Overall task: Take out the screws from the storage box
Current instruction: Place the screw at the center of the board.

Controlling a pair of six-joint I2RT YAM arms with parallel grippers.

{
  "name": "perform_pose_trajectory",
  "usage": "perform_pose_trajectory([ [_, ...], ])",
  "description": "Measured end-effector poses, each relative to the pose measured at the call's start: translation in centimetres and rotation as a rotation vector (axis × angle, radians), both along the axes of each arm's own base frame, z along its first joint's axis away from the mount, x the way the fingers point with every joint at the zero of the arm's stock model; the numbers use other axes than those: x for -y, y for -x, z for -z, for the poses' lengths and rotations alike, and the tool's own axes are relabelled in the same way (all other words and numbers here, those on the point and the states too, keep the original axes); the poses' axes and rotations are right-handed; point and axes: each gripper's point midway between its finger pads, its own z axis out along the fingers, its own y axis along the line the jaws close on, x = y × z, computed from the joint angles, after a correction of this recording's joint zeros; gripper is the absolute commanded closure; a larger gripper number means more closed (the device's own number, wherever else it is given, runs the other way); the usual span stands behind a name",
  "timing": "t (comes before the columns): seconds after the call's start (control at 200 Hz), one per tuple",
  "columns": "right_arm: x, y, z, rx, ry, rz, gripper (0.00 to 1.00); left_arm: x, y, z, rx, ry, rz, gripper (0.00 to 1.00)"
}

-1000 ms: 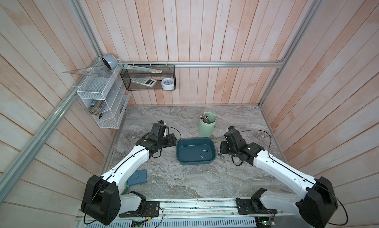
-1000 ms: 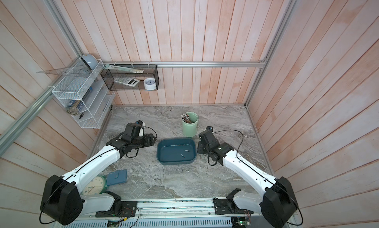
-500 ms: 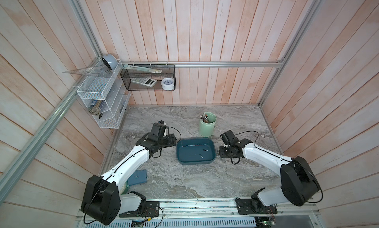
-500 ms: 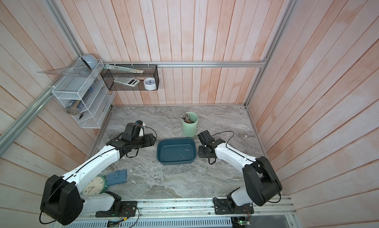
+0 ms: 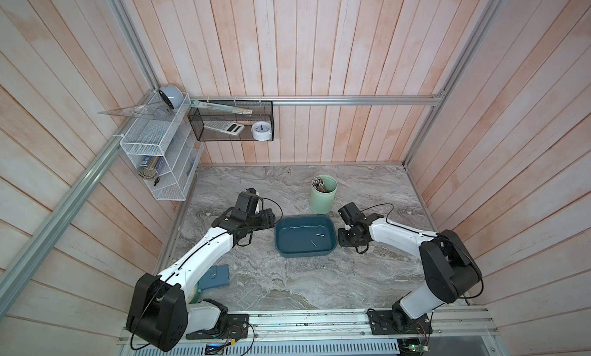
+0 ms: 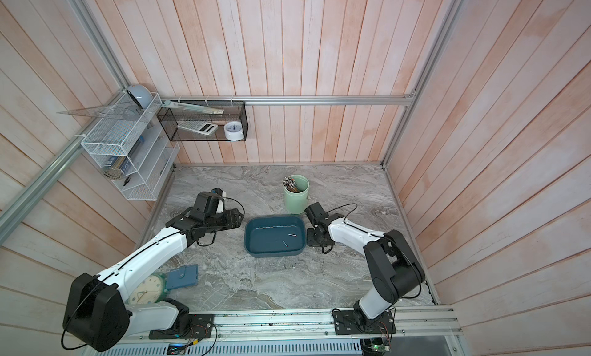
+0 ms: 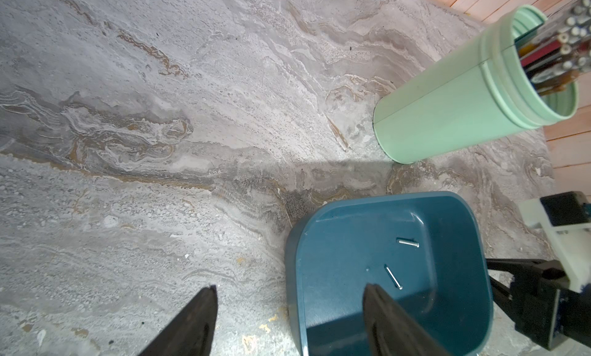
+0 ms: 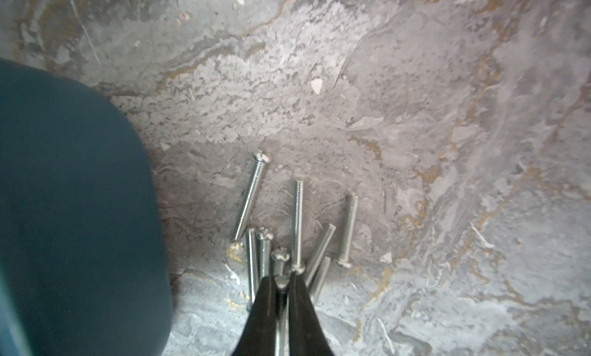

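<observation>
Screws point(image 8: 299, 216), thin silver-grey metal ones, now lie mostly in a loose fan on the grey marbled surface point(image 5: 287, 284), just beside the right wall of the shallow dark teal-blue plastic storage box point(image 5: 292, 242). Two are left on the box floor, apart from each other, in both top views point(image 6: 291, 234).

Over the last second the right arm point(image 5: 393, 234) has folded in and brought its wrist down low beside the box. Its jaws are clamped on one more screw point(image 8: 280, 282), held lengthwise right over the pile. We judge this as a delivery about to finish, with two trips to go. The left arm point(image 5: 208, 245) has not moved. Its jaws stand apart across the box's left rim, one finger point(image 7: 383, 322) over the inside and the other over bare surface, holding nothing.

The pile sits between the box wall and open surface, so releasing there risks little. A pale green cylindrical cup point(image 5: 323, 194) stands just behind the box's far right corner, near the right wrist, and needs care on the way back in. The near side of the surface is open.
</observation>
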Motion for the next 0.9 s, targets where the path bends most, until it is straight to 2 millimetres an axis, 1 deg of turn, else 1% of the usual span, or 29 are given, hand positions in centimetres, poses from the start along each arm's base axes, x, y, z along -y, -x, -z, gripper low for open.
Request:
perform_pose_trajectory([
  [0.15, -0.1, -0.5, -0.2, 0.013, -0.008, 0.006, 0.93, 0.0, 0.0, 0.0, 0.0, 0.0, 0.0, 0.23],
  [0.3, -0.2, -0.7, -0.3, 0.022, -0.016, 0.011, 0.91, 0.0, 0.0, 0.0, 0.0, 0.0, 0.0, 0.23],
  [0.405, -0.3, -1.0, -0.4, 0.03, -0.022, 0.012, 0.87, 0.0, 0.0, 0.0, 0.0, 0.0, 0.0, 0.23],
  [0.485, -0.3, -1.1, -0.4, 0.032, -0.025, 0.017, 0.82, 0.0, 0.0, 0.0, 0.0, 0.0, 0.0, 0.23],
  [0.575, -0.3, -1.2, -0.5, 0.035, -0.028, 0.022, 0.79, 0.0, 0.0, 0.0, 0.0, 0.0, 0.0, 0.23],
  [0.9, 0.0, -1.4, -0.6, 0.034, -0.032, 0.034, 0.78, 0.0, 0.0, 0.0, 0.0, 0.0, 0.0, 0.23],
])
